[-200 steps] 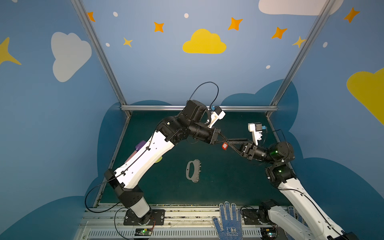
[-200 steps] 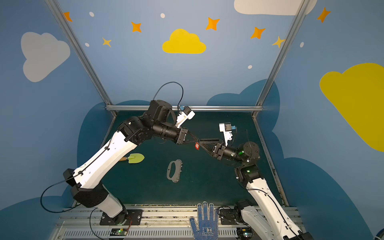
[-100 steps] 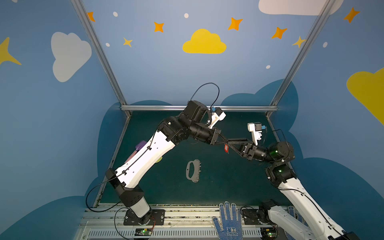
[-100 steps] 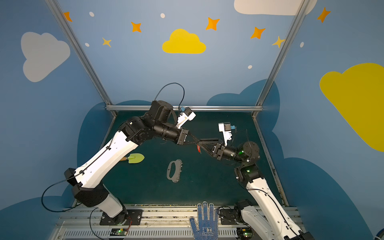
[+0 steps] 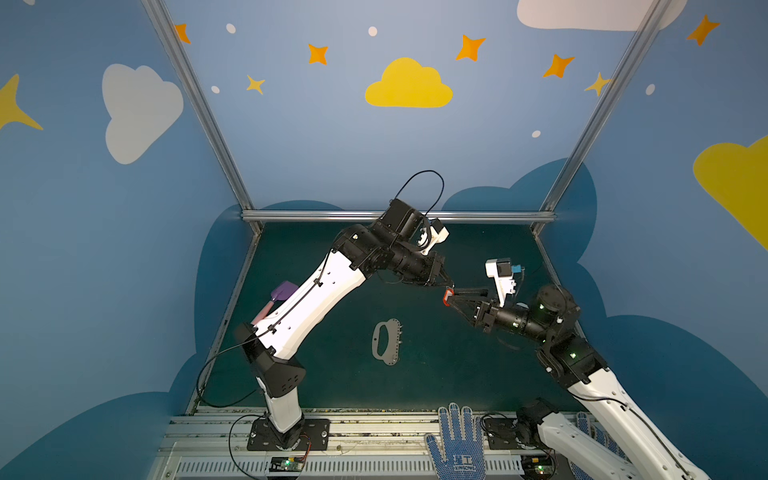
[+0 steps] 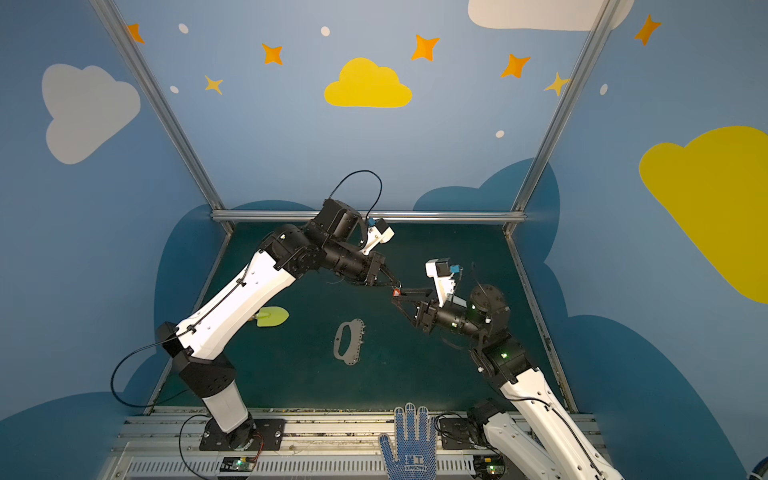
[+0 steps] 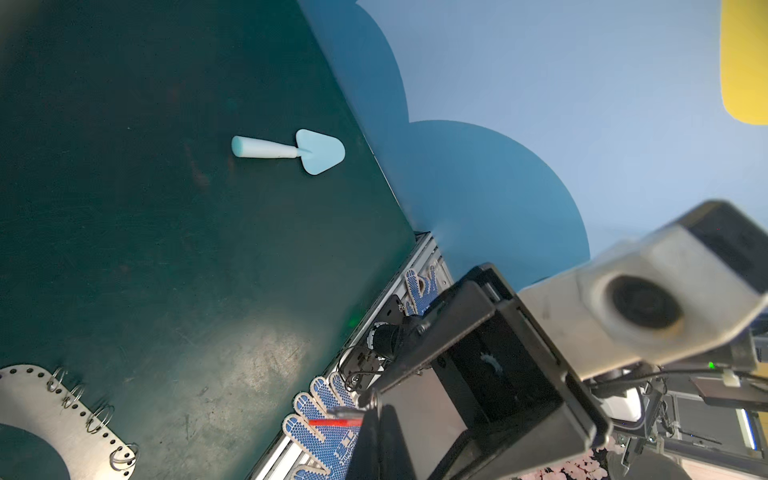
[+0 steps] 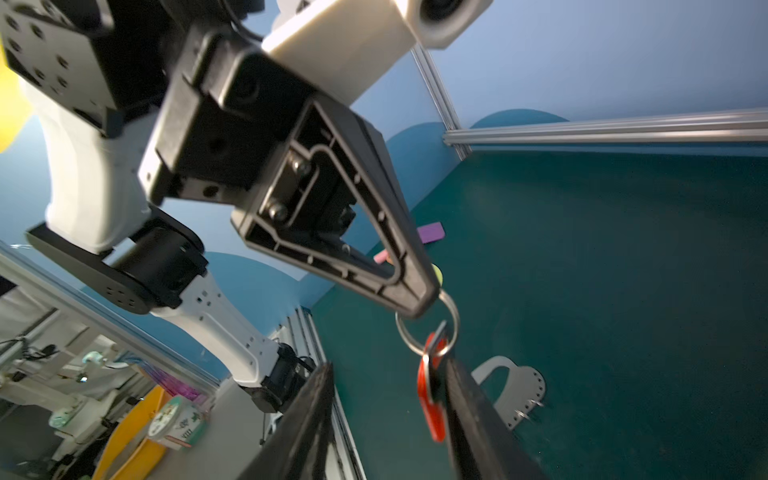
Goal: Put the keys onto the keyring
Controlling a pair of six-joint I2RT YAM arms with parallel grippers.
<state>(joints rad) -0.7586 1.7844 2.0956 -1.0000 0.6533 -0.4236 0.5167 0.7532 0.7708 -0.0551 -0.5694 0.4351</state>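
**Handover in mid-air: keys between the two grippers**

Since a second ago the right gripper [image 5: 449, 298] has spread its jaws a little and its tips have drawn up around the red tag. The left arm has shifted to the right, its gripper tips staying nearly in place, and the keyring [image 5: 388, 343] lies where it lay.

- Left gripper [image 8: 424, 305]: jaws fully closed, pinching the large split ring of the keys [image 8: 430, 390] at the very fingertips. The bunch hangs from that ring, well above the green mat [image 5: 436, 374].
- Right gripper: jaws partly open, gripping nothing. In the right wrist view the red tag hangs between its fingers [image 8: 461, 415], close against one and well apart from the other. Contact cannot be told.
- In both top views the two grippers meet tip to tip above the mat's middle, with the tag at the meeting point.
- Keyring: flat on the mat, below and in front of the grippers, untouched. The left wrist view shows small split rings in its edge holes.
- A pale blue shovel [image 7: 291, 151] lies on the mat, well apart.
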